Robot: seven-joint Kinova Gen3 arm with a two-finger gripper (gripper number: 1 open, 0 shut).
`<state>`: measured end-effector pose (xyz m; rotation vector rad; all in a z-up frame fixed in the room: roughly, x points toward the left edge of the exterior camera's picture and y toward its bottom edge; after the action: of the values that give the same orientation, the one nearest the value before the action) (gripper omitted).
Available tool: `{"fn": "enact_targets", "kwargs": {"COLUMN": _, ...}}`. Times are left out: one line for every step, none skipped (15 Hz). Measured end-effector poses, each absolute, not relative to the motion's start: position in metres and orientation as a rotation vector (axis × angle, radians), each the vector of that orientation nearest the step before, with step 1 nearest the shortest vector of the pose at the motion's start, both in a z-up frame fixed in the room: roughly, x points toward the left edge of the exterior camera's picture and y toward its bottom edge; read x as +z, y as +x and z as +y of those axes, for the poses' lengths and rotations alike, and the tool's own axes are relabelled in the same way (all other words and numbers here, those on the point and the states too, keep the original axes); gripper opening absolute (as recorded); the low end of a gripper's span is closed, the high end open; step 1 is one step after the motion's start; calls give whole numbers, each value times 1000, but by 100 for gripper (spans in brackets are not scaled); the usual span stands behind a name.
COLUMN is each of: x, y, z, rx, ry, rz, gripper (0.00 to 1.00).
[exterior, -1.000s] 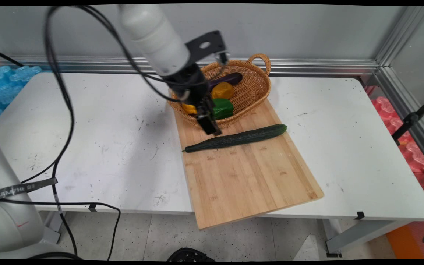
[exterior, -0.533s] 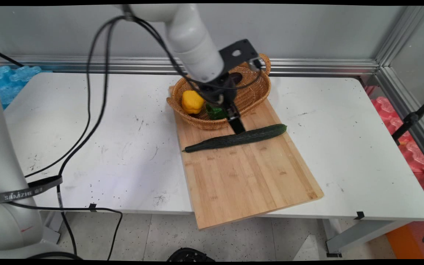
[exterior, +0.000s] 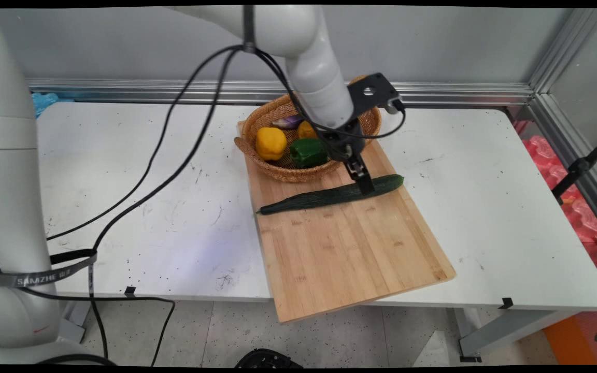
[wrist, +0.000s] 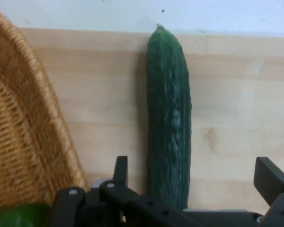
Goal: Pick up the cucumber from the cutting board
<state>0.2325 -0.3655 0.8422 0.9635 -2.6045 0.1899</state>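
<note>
The tool (exterior: 365, 185) hangs over the thicker end of a long dark green cucumber (exterior: 329, 195), its fingers (wrist: 119, 171) spread apart with nothing between them but the cucumber below. In the hand view one finger stands on each side of the cucumber (wrist: 168, 127); whether they touch it cannot be told.

The cucumber lies flat on a wooden cutting board (exterior: 340, 243), across the board's far half. Its long axis runs nearly parallel to the worktop's (exterior: 138, 207) far edge, slightly slanted: the thin tapered tip points toward the board's left edge and reaches it, while the blunt thick end points toward the worktop's right side and reaches the board's right edge.

Just behind the cucumber, on the board's far end, sits a wicker basket (exterior: 278, 173). It holds a yellow pepper (exterior: 270, 143), a green pepper (exterior: 308, 152), a second yellow piece (exterior: 305, 129) and something purple (exterior: 289, 122), partly hidden by the arm. The basket's near rim is close to the cucumber but apart from it.
</note>
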Motion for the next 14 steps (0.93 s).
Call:
{"fn": "enact_targets", "kwargs": {"x": 837, "y": 227, "z": -369, "rx": 186, "ry": 966, "rz": -2607, "gripper": 100}}
{"fn": "enact_targets", "kwargs": {"x": 833, "y": 222, "z": -373, "rx": 181, "ry": 969, "rz": -2610, "gripper": 100}}
{"fn": "enact_targets", "kwargs": {"x": 828, "y": 217, "z": -376, "rx": 175, "ry": 972, "rz": -2613, "gripper": 100}}
{"fn": "enact_targets", "kwargs": {"x": 823, "y": 213, "z": -379, "rx": 170, "ry": 976, "rz": -2616, "gripper": 100}}
{"fn": "enact_targets", "kwargs": {"x": 819, "y": 209, "z": -382, "rx": 164, "ry": 979, "rz": -2620, "gripper": 100}}
{"fn": "enact_targets", "kwargs": {"x": 815, "y": 206, "z": -384, "rx": 158, "ry": 982, "rz": -2622, "gripper": 100}}
{"fn": "enact_targets", "kwargs": {"x": 810, "y": 203, "z": -386, "rx": 152, "ry": 985, "rz": -2623, "gripper": 100}}
{"fn": "enact_targets", "kwargs": {"x": 807, "y": 200, "z": -388, "rx": 147, "ry": 987, "rz": -2625, "gripper": 100}}
{"fn": "enact_targets", "kwargs": {"x": 803, "y": 197, "z": -391, "rx": 142, "ry": 990, "rz": -2627, "gripper": 100}}
{"fn": "enact_targets", "kwargs": {"x": 799, "y": 195, "z": -393, "rx": 140, "ry": 992, "rz": -2628, "gripper": 100}}
{"fn": "enact_targets", "kwargs": {"x": 797, "y": 193, "z": -395, "rx": 139, "ry": 994, "rz": -2631, "gripper": 100}}
{"fn": "enact_targets", "kwargs": {"x": 794, "y": 192, "z": -397, "rx": 139, "ry": 995, "rz": -2633, "gripper": 100}}
{"fn": "enact_targets", "kwargs": {"x": 791, "y": 191, "z": -398, "rx": 140, "ry": 995, "rz": -2636, "gripper": 0}}
{"fn": "enact_targets", "kwargs": {"x": 790, "y": 190, "z": -399, "rx": 141, "ry": 993, "rz": -2640, "gripper": 0}}
